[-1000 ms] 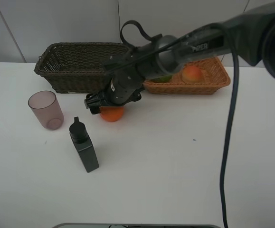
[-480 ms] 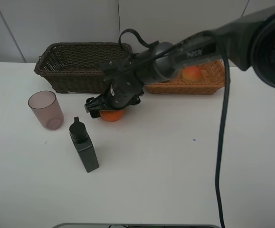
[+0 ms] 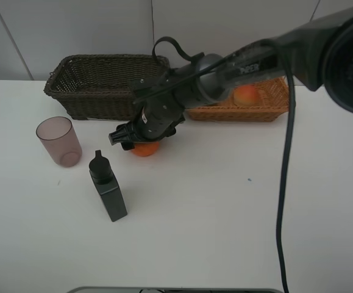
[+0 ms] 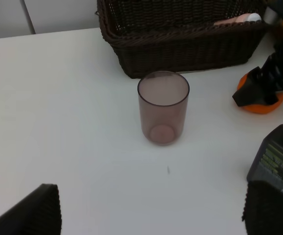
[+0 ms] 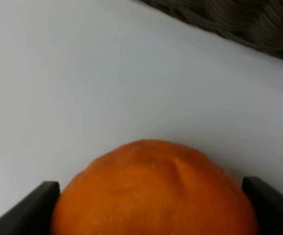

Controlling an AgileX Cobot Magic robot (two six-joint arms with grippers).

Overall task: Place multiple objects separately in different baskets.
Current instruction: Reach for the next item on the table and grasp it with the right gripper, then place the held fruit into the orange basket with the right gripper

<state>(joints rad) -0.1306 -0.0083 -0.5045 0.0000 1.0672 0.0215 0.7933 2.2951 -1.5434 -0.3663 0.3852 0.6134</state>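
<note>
My right gripper is closed on the orange on the table in front of the dark brown basket. In the right wrist view the orange fills the gap between the fingertips. The translucent pinkish cup stands upright at the left, with the black square bottle nearer the front. The peach lies in the light tan basket. The left wrist view shows the slim pink bottle in the dark basket and my open, empty left gripper short of the cup. The green fruit is hidden by the arm.
The right arm reaches across the light basket from the right, its black cable hanging over the right of the table. The white wall runs behind both baskets.
My right gripper has closed on the orange, from standing open around it. The orange, cup and bottle have not moved.
</note>
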